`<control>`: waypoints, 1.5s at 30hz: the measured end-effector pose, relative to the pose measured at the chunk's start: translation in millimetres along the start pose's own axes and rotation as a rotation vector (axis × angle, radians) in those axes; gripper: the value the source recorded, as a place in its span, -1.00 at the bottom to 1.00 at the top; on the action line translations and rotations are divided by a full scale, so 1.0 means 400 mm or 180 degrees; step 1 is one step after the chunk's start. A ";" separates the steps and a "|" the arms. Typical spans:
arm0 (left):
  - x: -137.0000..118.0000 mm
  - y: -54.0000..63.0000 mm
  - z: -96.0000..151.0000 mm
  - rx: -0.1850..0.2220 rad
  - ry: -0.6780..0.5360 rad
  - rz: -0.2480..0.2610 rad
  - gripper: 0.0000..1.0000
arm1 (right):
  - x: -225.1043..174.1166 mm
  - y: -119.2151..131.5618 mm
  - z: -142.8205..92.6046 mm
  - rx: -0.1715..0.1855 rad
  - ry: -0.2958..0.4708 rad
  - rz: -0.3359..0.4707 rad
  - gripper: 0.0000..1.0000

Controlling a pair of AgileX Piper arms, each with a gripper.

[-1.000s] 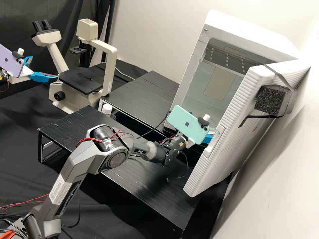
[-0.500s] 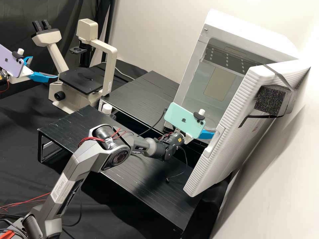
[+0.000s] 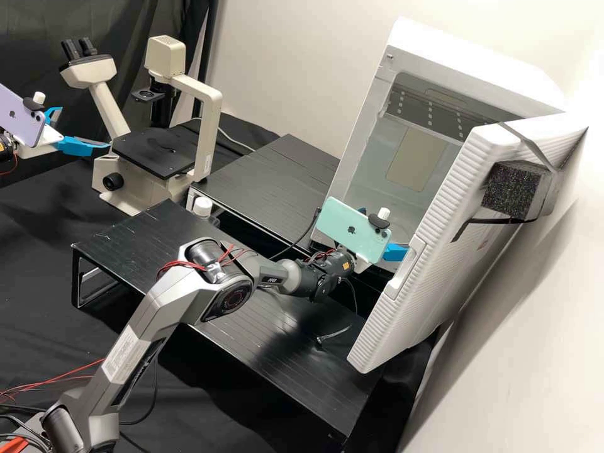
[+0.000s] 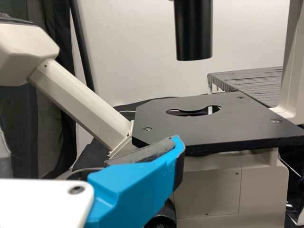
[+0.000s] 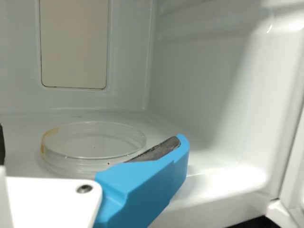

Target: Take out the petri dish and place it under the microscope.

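Note:
In the high view my left gripper [image 3: 83, 128] stands open beside the microscope [image 3: 204, 135], left of its black stage [image 3: 154, 148]. The left wrist view shows this gripper [image 4: 90, 154] empty near the stage [image 4: 228, 130]. At the open white cabinet's [image 3: 352, 157] mouth is my right gripper [image 3: 395, 252], partly behind its green phone. From the right wrist, the clear round petri dish [image 5: 95, 154] lies flat on the cabinet floor [image 5: 213, 183]; my right gripper [image 5: 92, 151] is open, a blue finger beside the dish's near edge, with no grip on it.
The cabinet door [image 3: 434, 239] stands open near the right gripper. Two black slatted racks, one in front [image 3: 283, 340] and one farther back [image 3: 270, 182], lie between cabinet and microscope. A small white-capped bottle [image 3: 202, 207] is beside the front rack.
The right arm's elbow has shifted right. Its gripper dipped slightly and moved left, then back a little to the right at the cabinet mouth. The left gripper has stayed still.

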 end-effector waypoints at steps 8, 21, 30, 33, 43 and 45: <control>0.000 0.000 0.000 0.0000 0.0000 0.0000 1.00 | 0.019 -0.010 -0.011 0.0228 0.0098 -0.0237 1.00; 0.000 0.000 0.000 0.0000 0.0000 0.0000 1.00 | 0.019 -0.007 -0.011 0.0242 0.0172 -0.0413 1.00; 0.000 0.000 0.000 0.0000 0.0000 0.0000 1.00 | 0.021 0.004 -0.008 0.0121 0.0149 -0.0459 1.00; 0.000 0.000 0.000 0.0000 0.0000 0.0000 1.00 | 0.020 0.011 -0.003 0.0121 0.0131 -0.0443 1.00; 0.000 0.000 0.000 0.0000 0.0000 0.0000 1.00 | -0.012 0.074 0.017 0.0090 -0.0189 -0.0357 1.00; 0.000 0.000 0.000 0.0000 0.0000 0.0000 1.00 | -0.024 0.090 0.022 0.0084 -0.0236 -0.0327 1.00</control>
